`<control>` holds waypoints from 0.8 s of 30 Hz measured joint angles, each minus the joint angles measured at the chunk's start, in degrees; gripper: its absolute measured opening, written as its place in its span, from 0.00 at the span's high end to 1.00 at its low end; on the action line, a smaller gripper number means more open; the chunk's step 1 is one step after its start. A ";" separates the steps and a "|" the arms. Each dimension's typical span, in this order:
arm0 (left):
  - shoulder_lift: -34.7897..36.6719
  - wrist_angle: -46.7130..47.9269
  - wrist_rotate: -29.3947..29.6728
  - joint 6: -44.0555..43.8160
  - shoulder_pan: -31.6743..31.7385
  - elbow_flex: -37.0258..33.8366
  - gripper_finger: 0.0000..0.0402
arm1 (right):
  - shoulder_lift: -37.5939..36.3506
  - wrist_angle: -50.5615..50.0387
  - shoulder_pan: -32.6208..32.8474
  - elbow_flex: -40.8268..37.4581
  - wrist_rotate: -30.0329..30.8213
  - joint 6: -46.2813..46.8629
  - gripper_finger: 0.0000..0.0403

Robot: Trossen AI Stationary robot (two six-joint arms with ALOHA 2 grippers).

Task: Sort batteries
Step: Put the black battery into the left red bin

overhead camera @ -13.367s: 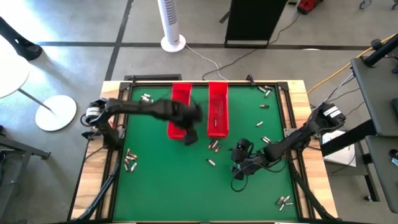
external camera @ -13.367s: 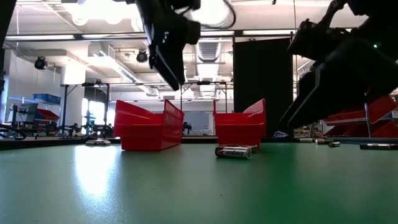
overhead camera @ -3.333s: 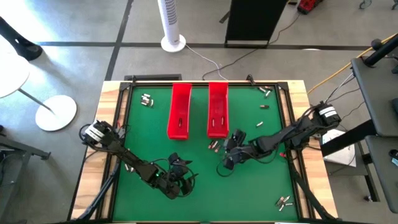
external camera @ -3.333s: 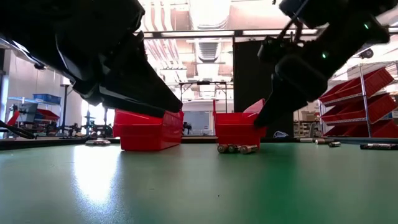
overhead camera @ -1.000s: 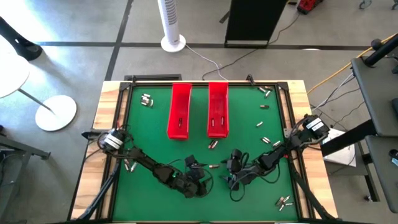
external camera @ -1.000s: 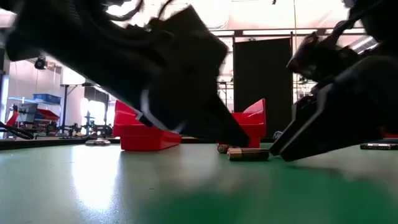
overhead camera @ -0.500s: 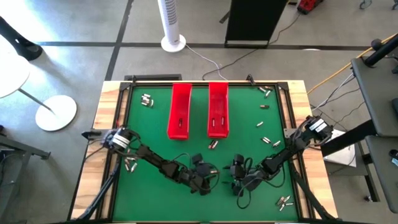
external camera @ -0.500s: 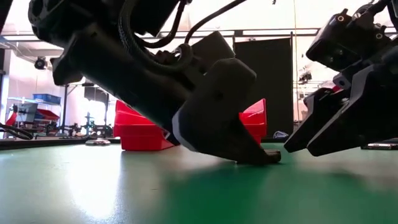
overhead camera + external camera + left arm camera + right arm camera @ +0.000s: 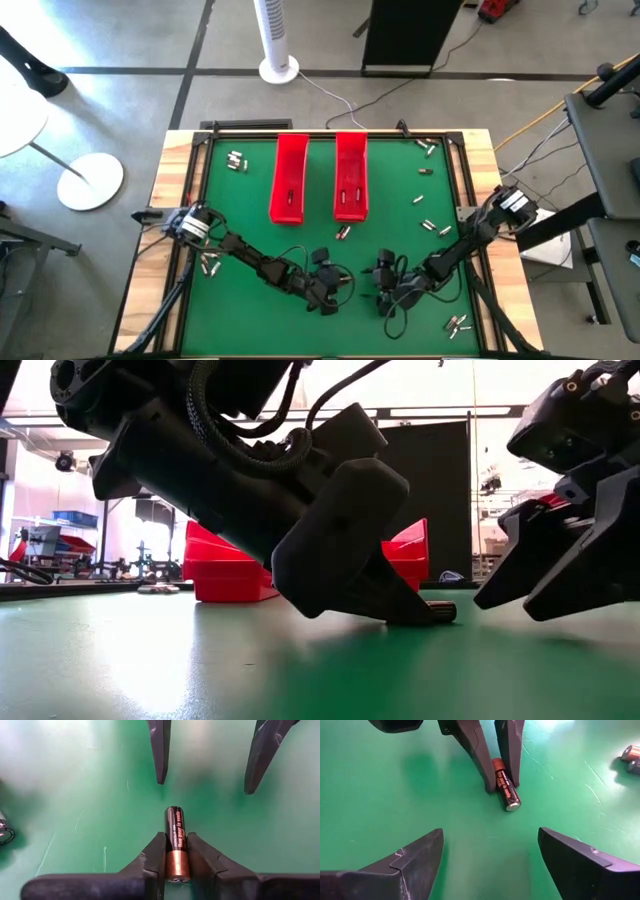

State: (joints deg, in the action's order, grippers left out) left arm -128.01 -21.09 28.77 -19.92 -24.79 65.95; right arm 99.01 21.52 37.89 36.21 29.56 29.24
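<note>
Black-and-copper cylindrical battery [image 9: 437,611] mostly hidden behind the dark left gripper [image 9: 400,605]; two red plastic trays [image 9: 225,570] partly blocked.

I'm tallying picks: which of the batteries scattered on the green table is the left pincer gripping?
The black-and-copper battery near the table's front middle, pinched at its copper end by the left pincer. Every other battery lies loose, away from both pincers.

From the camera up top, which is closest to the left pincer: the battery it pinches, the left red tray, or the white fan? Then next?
1. Battery, pinched in the left pincer itself.
2. Left red tray, farther up the table.
3. White fan, on the floor beyond the table.
</note>
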 joint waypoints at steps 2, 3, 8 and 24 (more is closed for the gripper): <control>0.00 -0.06 -0.28 -0.75 0.25 -0.12 0.90 | -0.72 -0.46 0.00 0.00 0.01 -0.26 0.20; 0.00 -0.06 -0.43 -1.02 0.39 -0.16 0.90 | -1.09 -0.69 0.00 0.00 0.05 -0.47 0.20; 0.36 -0.38 -0.66 -1.13 0.65 -0.33 0.90 | -0.81 -1.09 -0.02 0.00 0.46 -0.76 0.21; 4.32 1.92 3.28 1.98 0.95 -0.76 0.91 | 4.80 4.06 -0.24 0.07 1.60 0.37 0.27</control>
State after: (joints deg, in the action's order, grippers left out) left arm -123.69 -19.17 32.05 -17.94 -23.83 65.19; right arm 103.81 25.58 37.65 36.27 31.16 29.62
